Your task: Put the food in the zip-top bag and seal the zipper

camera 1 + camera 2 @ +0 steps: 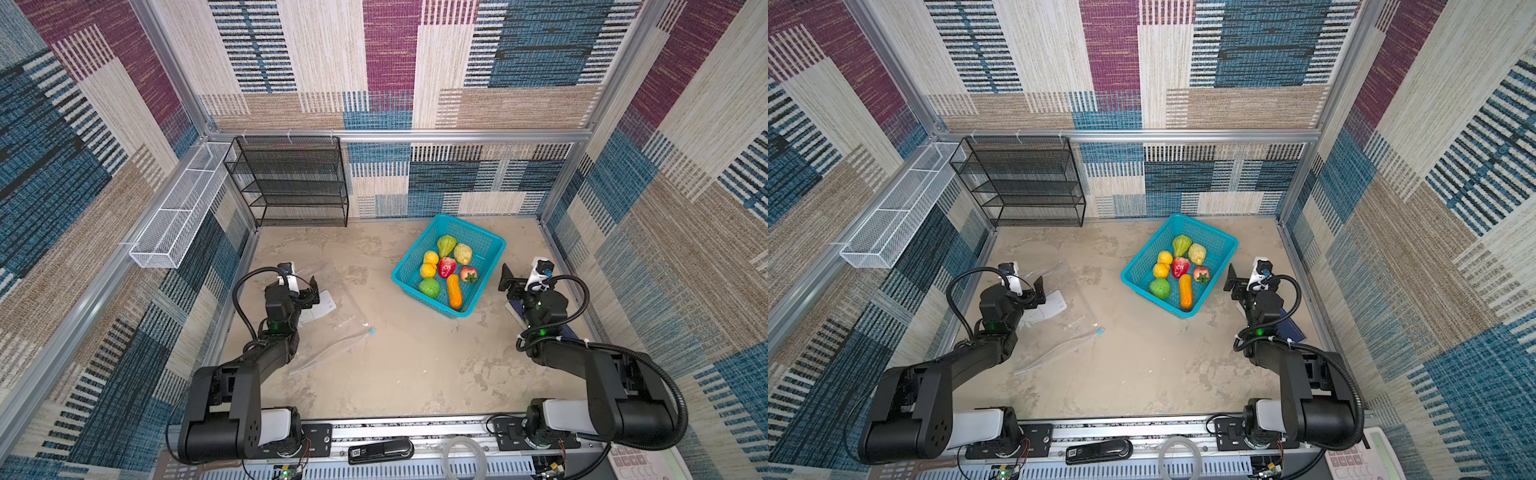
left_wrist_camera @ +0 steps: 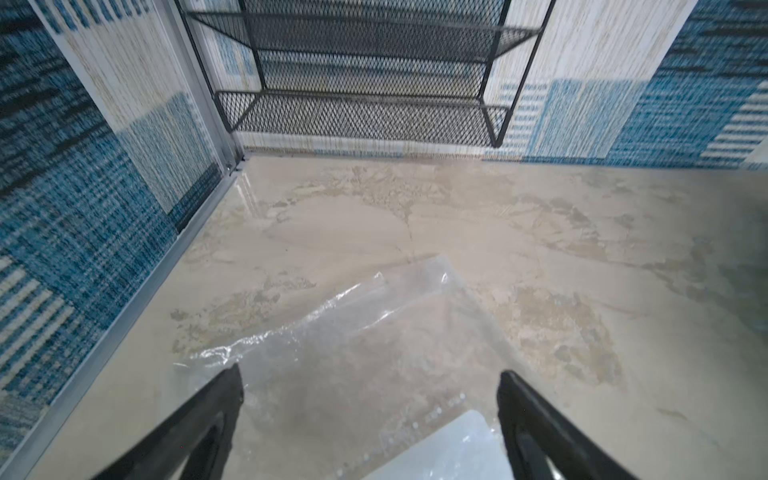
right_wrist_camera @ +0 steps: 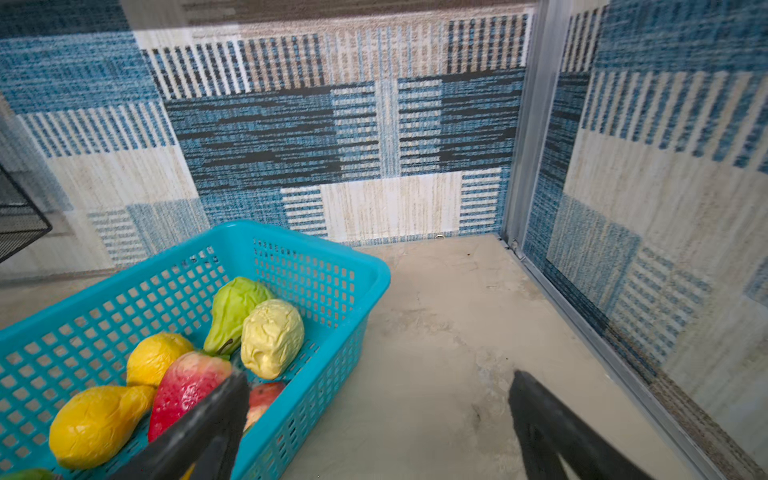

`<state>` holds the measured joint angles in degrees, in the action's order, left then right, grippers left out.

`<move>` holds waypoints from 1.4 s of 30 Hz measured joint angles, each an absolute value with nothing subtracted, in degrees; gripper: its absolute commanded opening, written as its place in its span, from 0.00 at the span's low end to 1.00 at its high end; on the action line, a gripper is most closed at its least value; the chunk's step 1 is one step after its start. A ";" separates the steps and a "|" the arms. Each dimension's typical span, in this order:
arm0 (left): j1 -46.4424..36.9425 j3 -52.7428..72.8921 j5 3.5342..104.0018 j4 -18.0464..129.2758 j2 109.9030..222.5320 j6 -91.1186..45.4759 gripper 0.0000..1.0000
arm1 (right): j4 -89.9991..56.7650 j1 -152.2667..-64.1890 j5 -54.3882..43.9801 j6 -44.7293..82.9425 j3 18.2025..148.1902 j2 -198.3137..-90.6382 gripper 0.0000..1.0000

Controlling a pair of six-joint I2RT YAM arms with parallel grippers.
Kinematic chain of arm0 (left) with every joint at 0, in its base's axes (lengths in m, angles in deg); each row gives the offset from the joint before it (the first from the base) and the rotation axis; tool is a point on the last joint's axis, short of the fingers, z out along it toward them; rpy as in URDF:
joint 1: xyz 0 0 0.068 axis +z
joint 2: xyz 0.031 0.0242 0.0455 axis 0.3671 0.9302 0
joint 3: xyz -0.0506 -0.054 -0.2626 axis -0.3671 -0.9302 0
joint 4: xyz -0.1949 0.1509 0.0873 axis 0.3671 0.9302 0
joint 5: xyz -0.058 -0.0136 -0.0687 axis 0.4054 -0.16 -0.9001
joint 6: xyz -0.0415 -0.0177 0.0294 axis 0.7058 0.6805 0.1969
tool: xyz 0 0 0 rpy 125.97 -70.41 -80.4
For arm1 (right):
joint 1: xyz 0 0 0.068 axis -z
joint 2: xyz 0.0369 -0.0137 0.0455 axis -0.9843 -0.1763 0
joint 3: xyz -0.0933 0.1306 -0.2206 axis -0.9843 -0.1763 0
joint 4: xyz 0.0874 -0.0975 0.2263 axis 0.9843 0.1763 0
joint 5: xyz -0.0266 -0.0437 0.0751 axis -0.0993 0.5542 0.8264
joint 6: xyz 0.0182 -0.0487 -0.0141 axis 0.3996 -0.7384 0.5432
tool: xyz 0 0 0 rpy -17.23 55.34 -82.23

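Note:
The food lies in a turquoise basket at the right middle of the table: several toy fruits in yellow, red, green, pale yellow and orange, also seen in a top view as food. The zip-top bag lies flat at the left, clear, with a white label patch and a light-blue slider on the zipper. My left gripper hovers open over the bag, nothing between its fingers. My right gripper stands open just right of the basket, empty.
A black mesh shelf stands at the back left. A white wire tray hangs on the left wall. A dark blue flat object lies under the right arm. Patterned walls close three sides.

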<state>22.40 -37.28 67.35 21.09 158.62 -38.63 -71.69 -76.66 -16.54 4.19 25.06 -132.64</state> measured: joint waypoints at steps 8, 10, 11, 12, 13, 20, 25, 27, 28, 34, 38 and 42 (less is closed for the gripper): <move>19.23 -32.39 68.16 31.80 151.56 -31.64 0.99 | -52.61 -76.71 -20.99 9.61 35.00 -124.07 0.98; 18.25 -32.15 66.76 34.40 150.62 -29.03 0.99 | -47.30 -76.71 -19.86 11.34 38.67 -122.76 0.97; 17.79 -32.15 66.01 35.89 150.05 -27.61 0.99 | -44.61 -76.75 -18.66 12.11 40.64 -122.45 0.96; 17.55 -32.32 64.92 37.22 149.46 -26.04 0.99 | -41.94 -76.97 -17.15 12.83 42.52 -122.32 0.96; 17.33 -32.65 64.37 38.08 148.89 -24.88 0.99 | -39.47 -77.45 -15.70 13.42 44.10 -122.30 0.96; 15.98 -37.02 59.92 45.64 144.69 -15.88 0.97 | -24.21 -87.57 -6.22 15.14 52.38 -124.92 0.91; 15.41 -39.77 56.68 48.90 144.39 -10.24 0.96 | -18.27 -99.61 -2.15 17.13 57.47 -130.56 0.84; 15.37 -40.58 56.72 49.49 144.69 -8.88 0.96 | -17.11 -104.55 -1.13 17.96 59.64 -133.38 0.81; 15.37 -40.84 56.72 49.92 145.04 -7.99 0.96 | -16.52 -107.33 -0.47 18.31 61.08 -135.26 0.80; 15.41 -41.81 57.10 50.23 146.12 -4.77 0.98 | -13.79 -120.60 2.76 19.14 70.61 -147.68 0.73; 16.22 -42.35 58.82 51.17 145.07 -3.42 0.99 | -13.13 -124.86 3.20 19.17 74.78 -154.69 0.71; 17.38 -42.83 60.33 52.06 143.58 -2.89 0.99 | -12.22 -127.26 3.29 19.17 79.85 -162.15 0.66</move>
<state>17.38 -42.83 60.33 52.06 143.58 -2.89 -12.22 -127.26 3.29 19.17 79.85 -162.15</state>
